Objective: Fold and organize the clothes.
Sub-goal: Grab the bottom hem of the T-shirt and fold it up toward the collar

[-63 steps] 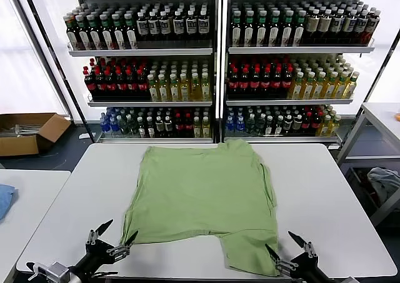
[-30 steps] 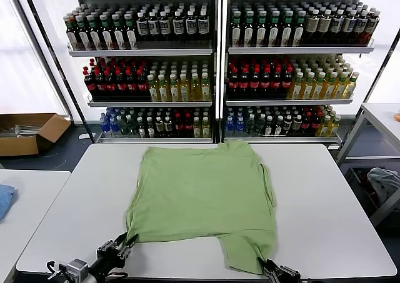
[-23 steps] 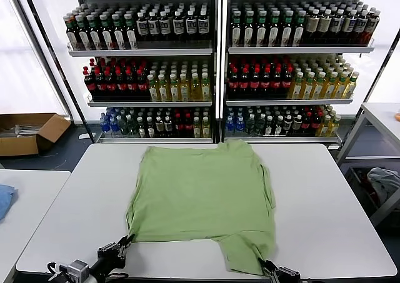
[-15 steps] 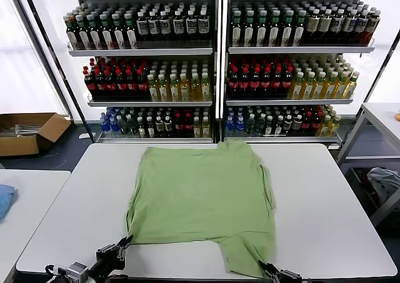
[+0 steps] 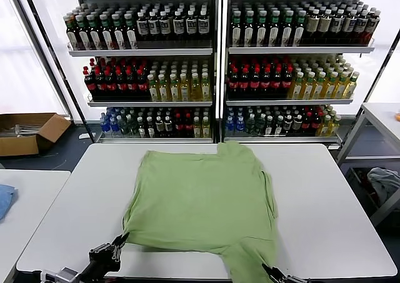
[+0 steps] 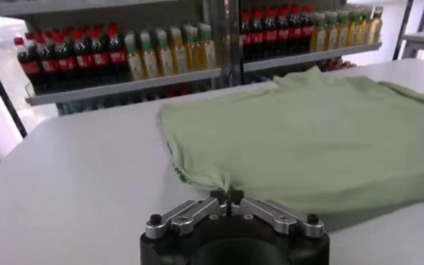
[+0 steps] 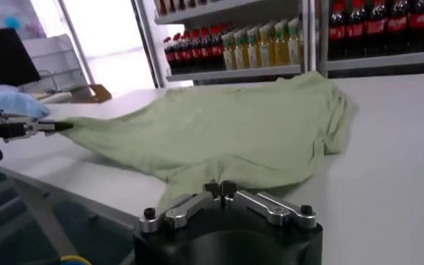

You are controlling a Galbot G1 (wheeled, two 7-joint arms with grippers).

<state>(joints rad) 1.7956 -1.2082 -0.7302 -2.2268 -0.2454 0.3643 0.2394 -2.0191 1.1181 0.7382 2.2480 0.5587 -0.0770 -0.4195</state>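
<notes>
No text, brand or number can be read anywhere. The bottles point(image 5: 156, 86) on the shelves point(image 5: 212, 49) carry labels, but they are too small to make out. The green shirt point(image 5: 203, 202) on the worktop point(image 5: 325, 189) shows no lettering.

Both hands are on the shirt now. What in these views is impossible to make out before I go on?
- Right hand: head view's bottom edge cuts it off.
- Shirt front: collar, buttons and logo show in no view.
- Shirt's near sleeve end: hangs past the table edge, out of the head view.
- Left hand: cloth hides how much hem it pinches, left wrist view.
</notes>
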